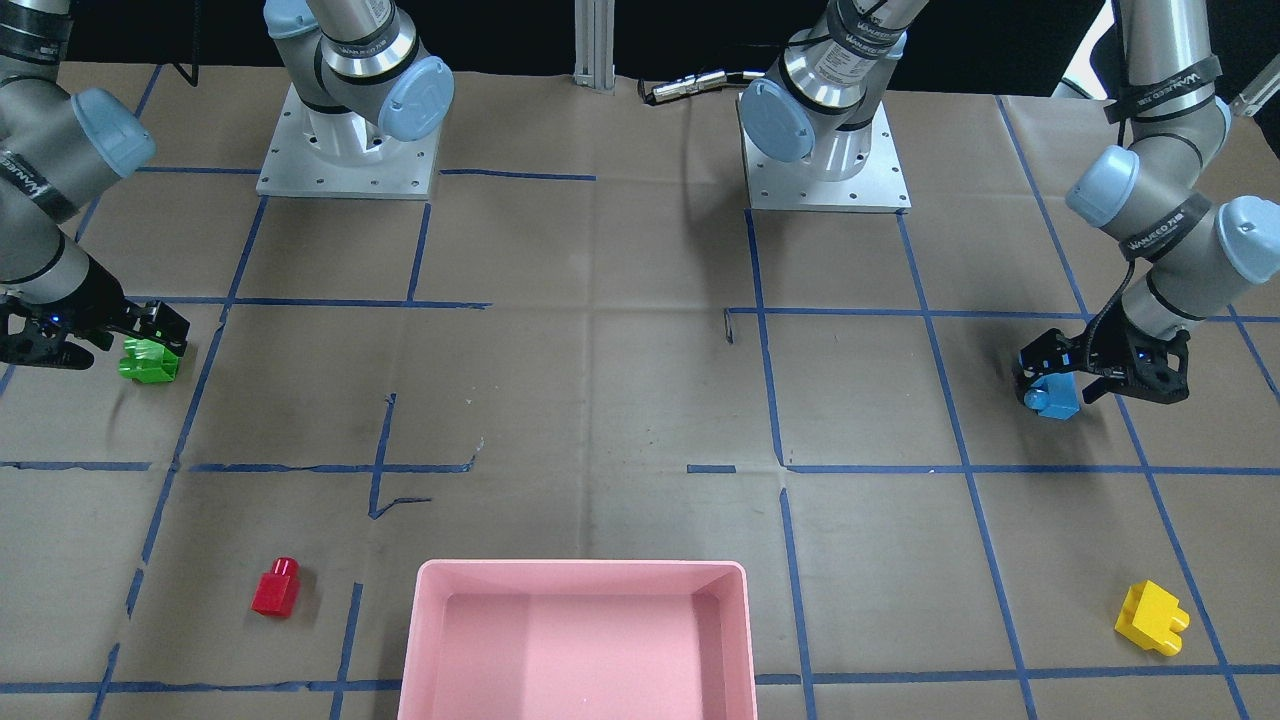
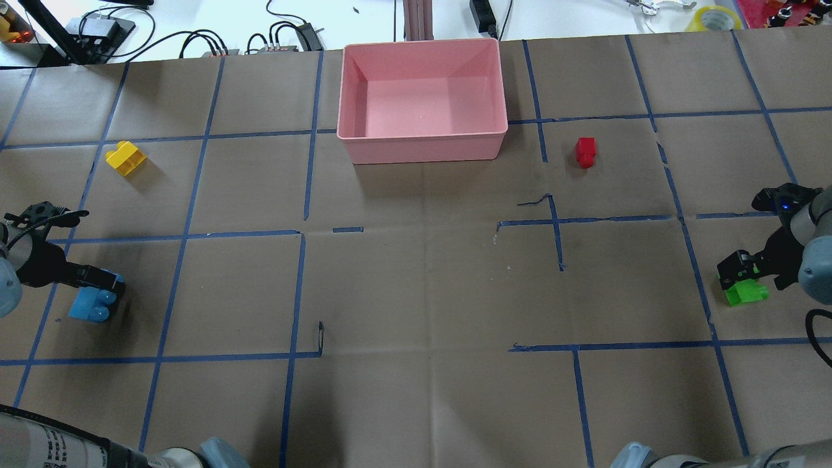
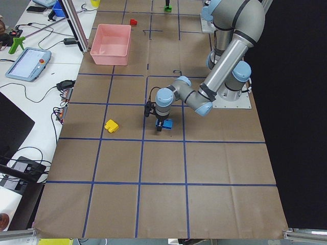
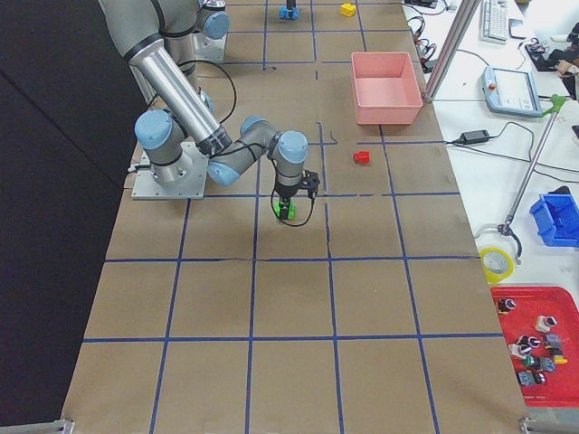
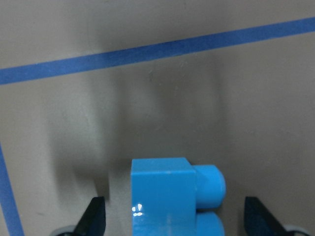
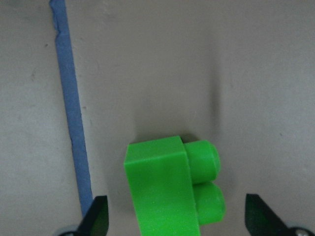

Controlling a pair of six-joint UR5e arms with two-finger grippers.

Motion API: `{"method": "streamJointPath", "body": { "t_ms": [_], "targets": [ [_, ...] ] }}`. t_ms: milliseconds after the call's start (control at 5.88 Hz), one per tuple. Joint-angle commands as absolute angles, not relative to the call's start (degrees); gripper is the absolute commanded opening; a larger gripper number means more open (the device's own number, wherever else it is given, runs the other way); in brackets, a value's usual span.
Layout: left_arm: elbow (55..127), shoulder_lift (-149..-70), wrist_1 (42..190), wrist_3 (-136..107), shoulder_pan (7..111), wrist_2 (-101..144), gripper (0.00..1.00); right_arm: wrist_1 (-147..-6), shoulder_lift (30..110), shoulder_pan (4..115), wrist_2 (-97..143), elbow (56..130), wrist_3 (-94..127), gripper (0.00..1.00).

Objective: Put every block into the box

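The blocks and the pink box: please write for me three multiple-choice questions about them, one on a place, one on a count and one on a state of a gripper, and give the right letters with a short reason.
1. Which block sits within the left gripper?
A. the red one
B. the light blue block
C. the yellow one

2. What does the box hold?
A. nothing
B. two blocks
C. all four blocks

3. How does the right gripper stand?
A. shut on the red block
B. shut on nothing
C. open, with the green block between its tips

Answers:
1 B: the left wrist view shows the light blue block between the two tips.
2 A: the overhead view shows the box's floor bare.
3 C: the right wrist view shows a tip on each side of the green block, with a gap to it.
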State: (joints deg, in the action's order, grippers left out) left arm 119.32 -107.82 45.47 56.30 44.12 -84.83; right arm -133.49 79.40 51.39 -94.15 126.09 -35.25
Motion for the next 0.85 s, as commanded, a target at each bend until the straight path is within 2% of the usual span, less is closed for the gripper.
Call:
{"method": "streamJointPath", "body": {
  "t_ms": [0,340,681],
  "targets": [
    [119.3,-107.8,45.4,56.5,44.1,-84.9,0.73,-133.5,78.8,51.2,-94.0,126.1,-35.7,0.97],
    [119.2,-107.9,45.5,56.3,44.1,-85.1,0.48,-133.6,77.5,51.2,-94.0,126.0,-35.8,0.97],
    [116.5,-106.3,46.3,56.0,45.0,-85.9,0.3,-133.6,77.4,51.2,-94.0,126.0,-36.9,0.95]
  ]
}}
